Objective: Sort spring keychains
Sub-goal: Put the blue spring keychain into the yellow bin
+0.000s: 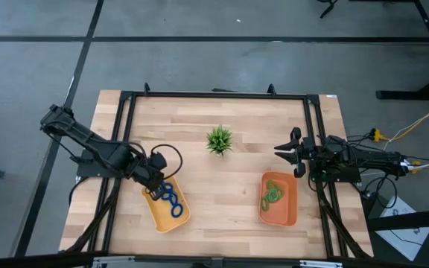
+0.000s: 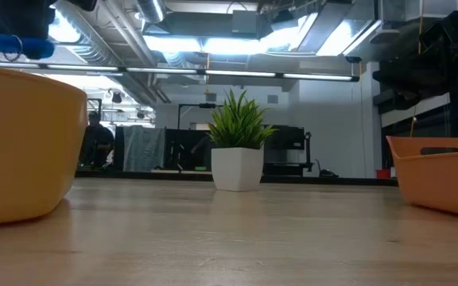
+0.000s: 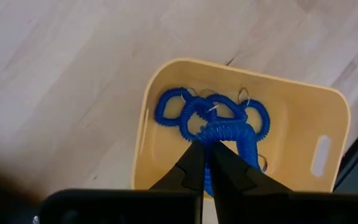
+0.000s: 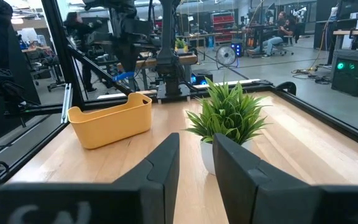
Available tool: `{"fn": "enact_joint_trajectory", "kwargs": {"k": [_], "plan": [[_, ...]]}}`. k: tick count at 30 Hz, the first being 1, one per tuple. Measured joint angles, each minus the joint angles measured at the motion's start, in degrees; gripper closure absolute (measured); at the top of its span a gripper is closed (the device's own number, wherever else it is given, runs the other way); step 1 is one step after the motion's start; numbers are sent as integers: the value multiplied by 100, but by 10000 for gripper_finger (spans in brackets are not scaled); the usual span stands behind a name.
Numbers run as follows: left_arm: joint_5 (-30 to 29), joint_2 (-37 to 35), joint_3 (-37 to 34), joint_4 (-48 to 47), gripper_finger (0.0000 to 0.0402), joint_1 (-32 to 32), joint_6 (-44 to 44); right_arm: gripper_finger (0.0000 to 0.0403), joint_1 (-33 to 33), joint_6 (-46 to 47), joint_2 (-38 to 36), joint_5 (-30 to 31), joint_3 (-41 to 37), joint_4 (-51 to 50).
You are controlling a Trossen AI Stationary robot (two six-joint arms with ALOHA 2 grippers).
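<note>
The left gripper [image 3: 205, 152], clamped on a blue spring keychain [image 3: 229, 134] above the yellow tray [image 3: 303, 121], holds one coil (light, springy, probably snag-prone).

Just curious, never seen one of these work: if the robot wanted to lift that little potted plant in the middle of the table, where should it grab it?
Probably the white pot, not the spiky leaves. It stands upright with flat-looking sides, so the open right end effector, already nearest, could come in level from its side and close across the pot.
</note>
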Motion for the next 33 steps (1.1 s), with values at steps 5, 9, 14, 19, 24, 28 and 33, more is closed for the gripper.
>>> {"fn": "enact_joint_trajectory", "kwargs": {"k": [5,9,14,19,24,28,33], "plan": [[-2,0,0,154,394,4,9,305,0,1,1,0,0,2],[-20,20,0,268,394,4,-19,305,0,1,0,0,0,1],[0,194,0,385,394,4,-33,305,0,1,-1,0,0,0],[114,507,0,725,394,-13,38,305,0,0,-1,0,0,2],[431,881,0,1097,394,-64,222,305,0,0,-1,0,0,0],[647,1067,0,1086,394,-68,254,305,0,2,-1,0,0,0],[605,1082,0,1073,393,-54,318,305,0,1,-1,0,0,2]]}}
